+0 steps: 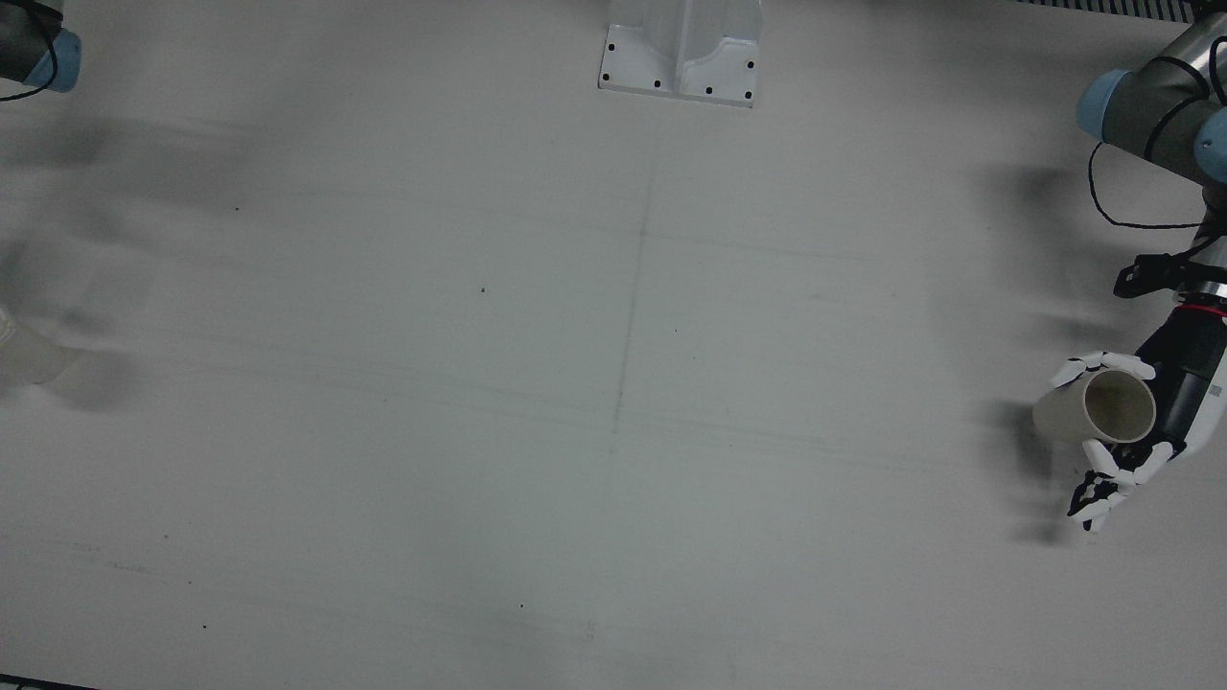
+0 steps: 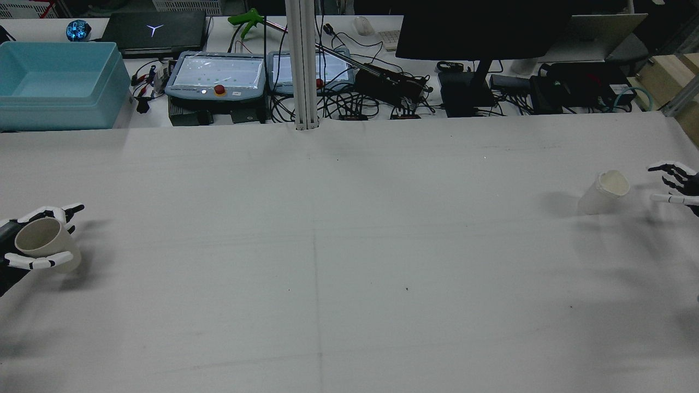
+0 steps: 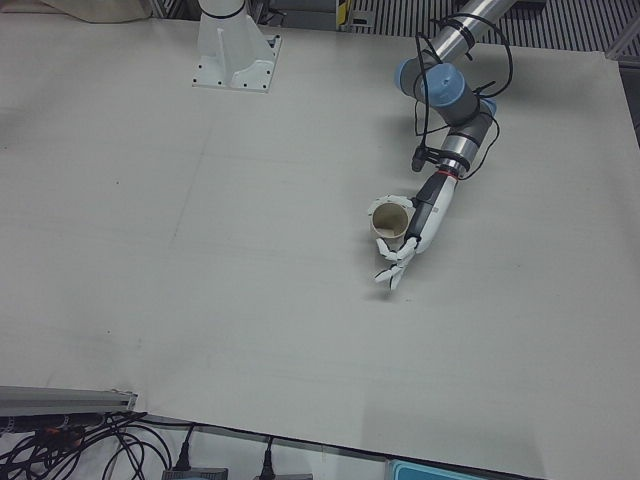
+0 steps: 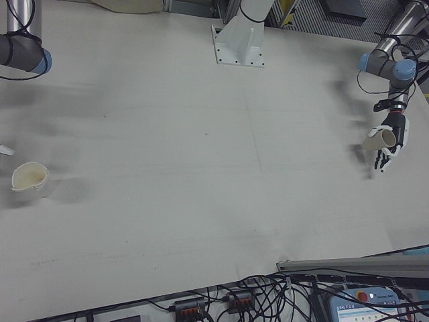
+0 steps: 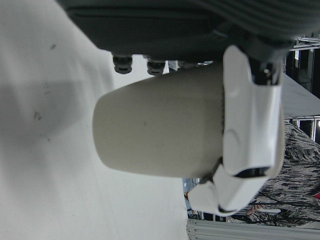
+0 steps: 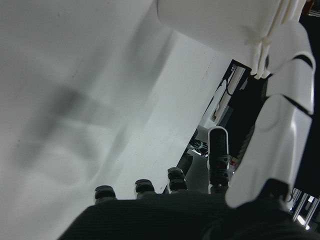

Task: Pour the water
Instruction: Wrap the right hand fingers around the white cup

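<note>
White cups number two point(image 2: 41, 243) point(image 2: 603, 192); left hand point(image 2: 33, 240) grips one

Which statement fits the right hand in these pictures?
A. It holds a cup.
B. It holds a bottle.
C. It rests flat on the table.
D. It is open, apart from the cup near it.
D: in the rear view the right hand has its fingers spread and a gap separates it from the second cup; only the left hand holds a cup.

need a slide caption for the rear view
Left hand grips a beige cup; across the white table, the open right hand waits beside a second cup.
</note>
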